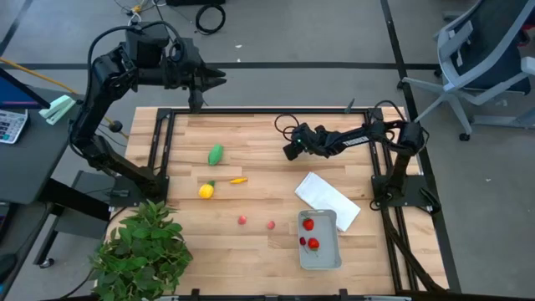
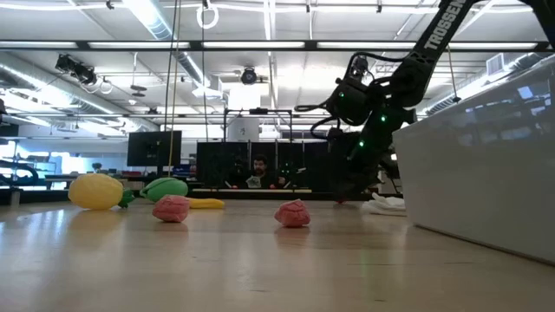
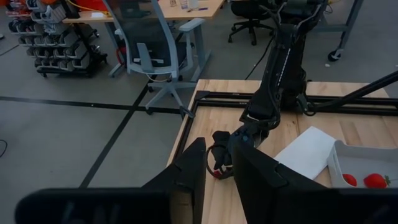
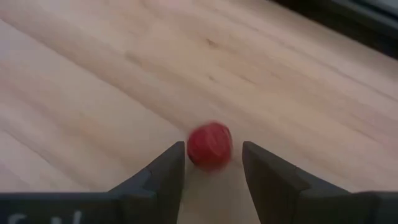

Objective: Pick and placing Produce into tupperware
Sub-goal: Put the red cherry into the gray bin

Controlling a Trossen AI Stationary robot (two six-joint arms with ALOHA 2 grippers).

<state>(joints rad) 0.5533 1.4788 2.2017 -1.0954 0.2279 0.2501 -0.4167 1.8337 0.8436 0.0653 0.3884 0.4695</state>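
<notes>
On the table lie a green oval (image 1: 216, 154), a yellow lemon-like piece (image 1: 206, 191), a thin orange piece (image 1: 239, 180) and two small red pieces (image 1: 242, 220) (image 1: 271, 225). Three more red pieces (image 1: 311, 234) lie in the pale grey tupperware (image 1: 333, 251) at the near right. My right gripper (image 1: 289, 151) hangs open above the table's far part. In its wrist view a red piece (image 4: 210, 145) lies on the wood between the fingertips, untouched. My left gripper (image 1: 219, 77) waits beyond the far edge, fingers a little apart (image 3: 219, 168).
A white cloth (image 1: 328, 199) lies just beyond the tupperware. A large leafy plant (image 1: 142, 247) stands at the near left corner. A black frame (image 1: 251, 111) runs along the table's far edge and sides. An office chair (image 1: 485, 58) stands off the table at the far right.
</notes>
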